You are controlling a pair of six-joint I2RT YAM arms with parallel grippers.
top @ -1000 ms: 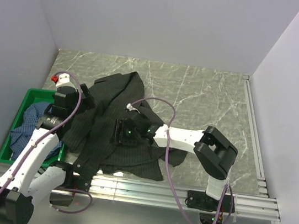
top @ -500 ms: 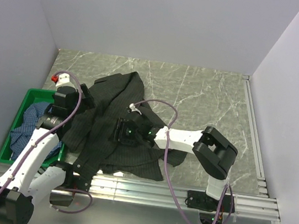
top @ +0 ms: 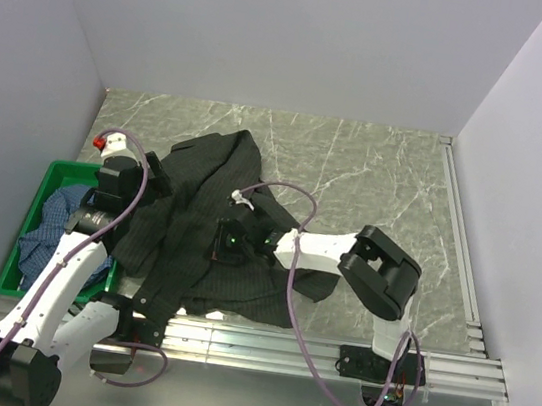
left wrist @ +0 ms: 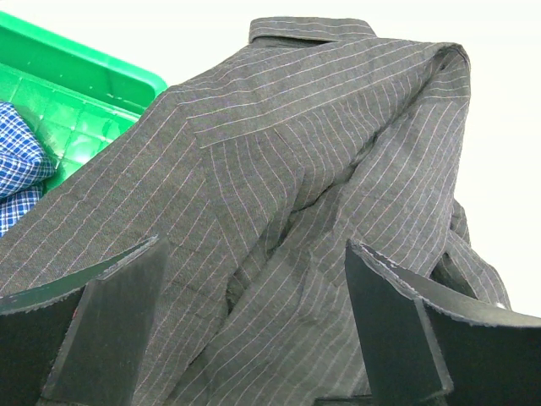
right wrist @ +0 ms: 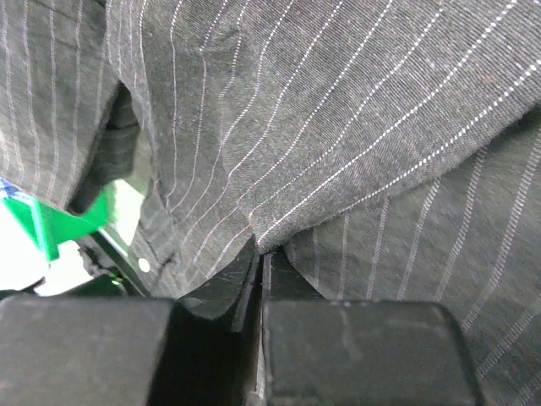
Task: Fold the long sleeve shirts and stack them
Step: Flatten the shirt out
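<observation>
The blue shirt (top: 48, 232) sits bunched in the crate (top: 54, 168), which stands on the bench (top: 385, 179) at its near left. In the left wrist view a checked corner of the blue shirt (left wrist: 17, 165) shows inside the crate (left wrist: 84, 76).

The black shirt (top: 188, 217) lies rumpled on the bench just right of the crate. Its left edge meets the crate's right rim, and its far end reaches well beyond the crate's far side.

The right hand (top: 221, 242) is right of the crate, low on the middle of the black shirt. Its fingers are together, clamped on a raised fold of the pinstriped cloth. In its wrist view the black shirt (right wrist: 338, 110) fills most of the picture, the pinched fold runs down into the right hand (right wrist: 258, 252), and a green scrap of the crate (right wrist: 68, 224) shows at the left under a cloth edge.

The left hand (top: 155, 169) is just right of the crate's far right corner, over the black shirt. From its wrist the left hand (left wrist: 254, 245) has its fingers wide apart and holds nothing. The black shirt (left wrist: 321, 152) is spread below, collar at the far end. The fingertips do not touch the cloth.
</observation>
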